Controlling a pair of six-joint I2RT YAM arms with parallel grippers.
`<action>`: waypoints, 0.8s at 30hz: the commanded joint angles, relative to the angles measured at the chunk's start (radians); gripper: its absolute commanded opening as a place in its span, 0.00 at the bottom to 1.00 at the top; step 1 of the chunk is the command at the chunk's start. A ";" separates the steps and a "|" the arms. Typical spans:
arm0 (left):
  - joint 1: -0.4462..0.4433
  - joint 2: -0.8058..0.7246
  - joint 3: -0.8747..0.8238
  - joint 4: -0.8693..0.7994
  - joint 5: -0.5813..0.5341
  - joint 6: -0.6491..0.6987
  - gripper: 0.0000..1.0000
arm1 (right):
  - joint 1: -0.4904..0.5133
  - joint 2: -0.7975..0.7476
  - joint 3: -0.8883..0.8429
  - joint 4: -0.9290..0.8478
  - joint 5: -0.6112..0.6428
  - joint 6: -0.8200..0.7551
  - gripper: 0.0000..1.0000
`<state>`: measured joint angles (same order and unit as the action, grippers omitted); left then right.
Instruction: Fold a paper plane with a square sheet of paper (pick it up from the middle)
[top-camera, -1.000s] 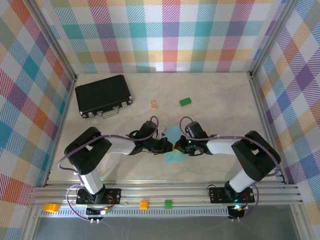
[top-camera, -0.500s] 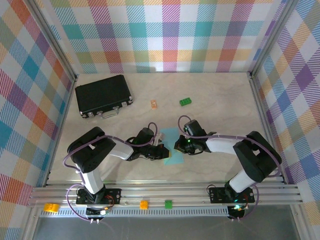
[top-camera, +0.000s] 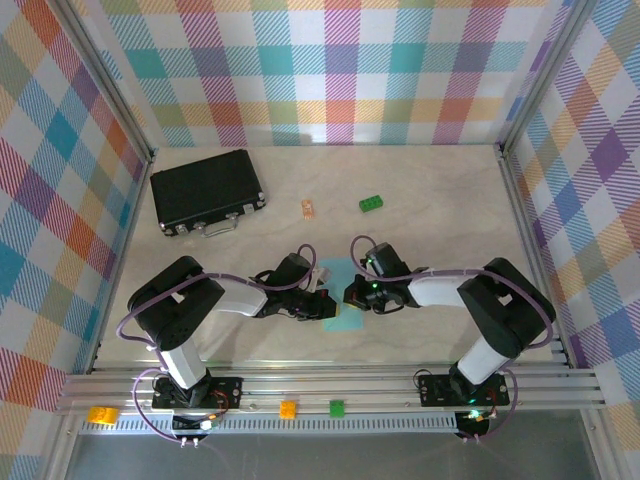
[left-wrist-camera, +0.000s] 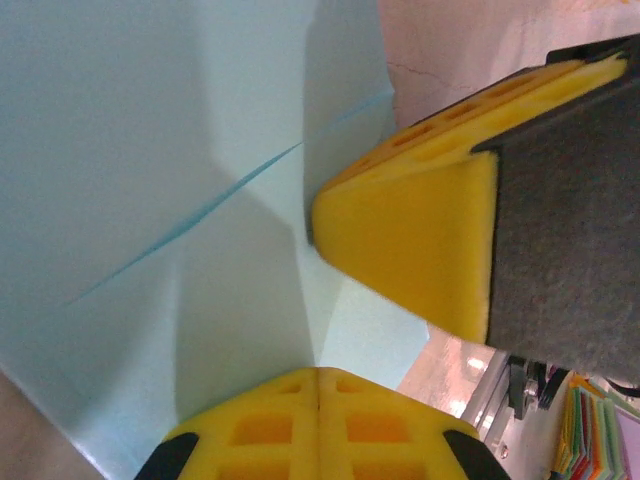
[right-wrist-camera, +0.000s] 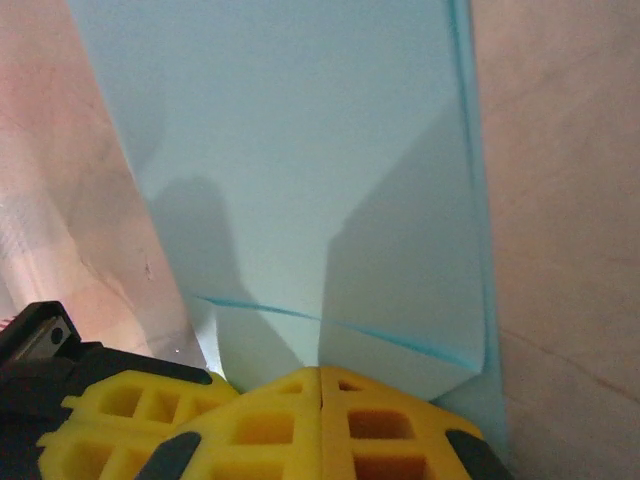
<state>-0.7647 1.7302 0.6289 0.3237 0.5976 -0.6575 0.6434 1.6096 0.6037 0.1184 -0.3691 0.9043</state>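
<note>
While both tools meet over square sheet of paper (top-camera: 340, 270), step in hand reads as creasing of an early fold; no dart shape yet. Sheet lies flat on desk (top-camera: 430, 200), toward 6 o'clock of desk centre. Left tool (top-camera: 325, 305) enters from 9 o'clock, pressed together. Right tool (top-camera: 352, 294) enters from 3 o'clock, likewise pressed together. Tips sit at fold line (right-wrist-camera: 330, 325); whether a paper edge is nipped, unclear. Next move calls for firm run along crease, then fresh hold on corner without shifting sheet.
</note>
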 joint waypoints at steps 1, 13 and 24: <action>-0.008 0.026 -0.015 -0.167 -0.080 0.038 0.00 | -0.031 0.015 -0.029 -0.007 0.044 -0.013 0.00; -0.013 -0.001 -0.008 -0.211 -0.102 0.051 0.00 | -0.166 -0.065 0.012 -0.041 0.007 -0.063 0.00; -0.016 -0.007 0.034 -0.234 -0.112 0.055 0.00 | -0.044 -0.022 0.050 0.017 -0.107 -0.003 0.02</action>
<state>-0.7738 1.7081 0.6647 0.2073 0.5522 -0.6304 0.5686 1.5455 0.6365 0.1123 -0.4389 0.8799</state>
